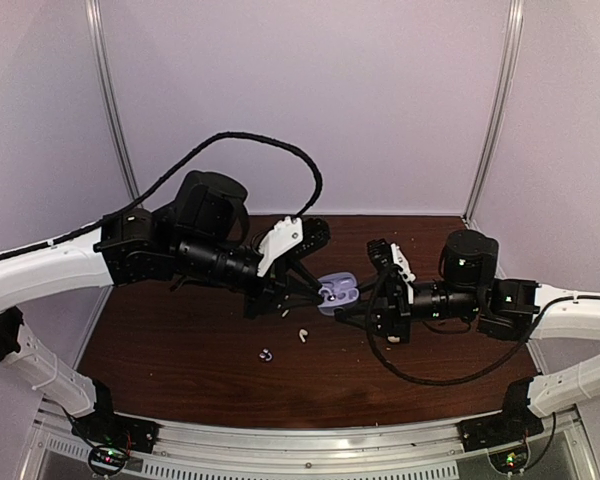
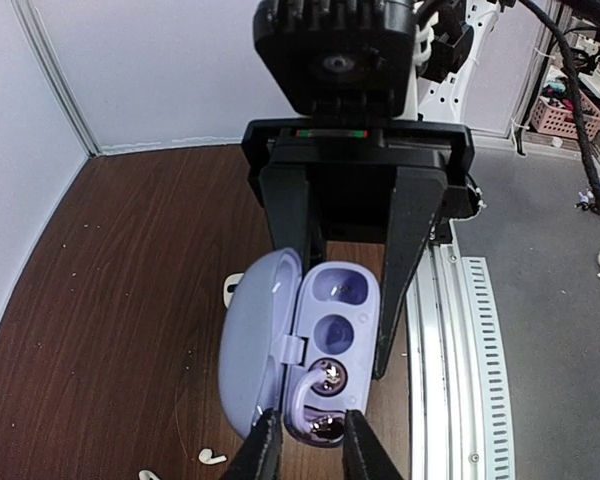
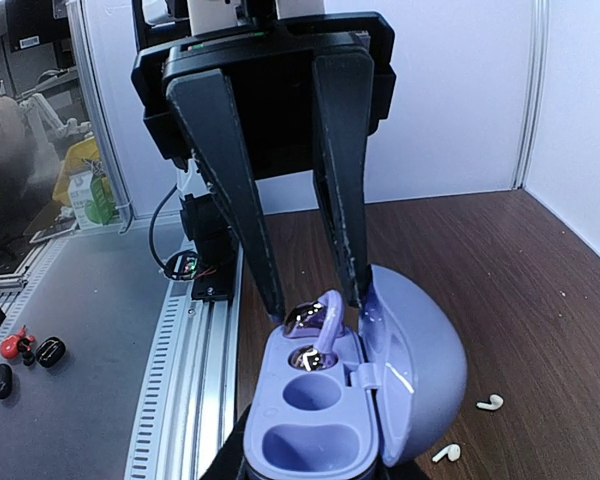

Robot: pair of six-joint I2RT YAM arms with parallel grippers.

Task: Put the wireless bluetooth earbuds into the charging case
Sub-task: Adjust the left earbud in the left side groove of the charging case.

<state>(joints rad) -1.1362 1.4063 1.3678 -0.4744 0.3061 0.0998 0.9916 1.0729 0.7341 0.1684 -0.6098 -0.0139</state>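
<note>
The lilac charging case (image 1: pixel 338 290) is held open above the table, lid (image 2: pixel 255 340) swung aside. My right gripper (image 1: pixel 352 305) is shut on the base, one finger (image 2: pixel 405 270) along each side. A bluish-purple earbud (image 2: pixel 325 378) with a curved ear hook lies tilted in one half of the case (image 3: pixel 420 370), its shiny body (image 3: pixel 308 318) standing a little proud of the rim. My left gripper (image 2: pixel 308 440) comes down over it, jaws close on either side of that earbud. The other two cavities are bare. Loose on the wood lie a white earbud (image 1: pixel 302 335) and a purple one (image 1: pixel 266 354).
White earbuds (image 3: pixel 490 403) (image 3: pixel 445 453) lie on the brown table beside the case, and another (image 2: pixel 212 457) sits near my left fingers. A slotted aluminium rail (image 2: pixel 460 350) runs along the table's near edge. Pale walls close in the back and sides.
</note>
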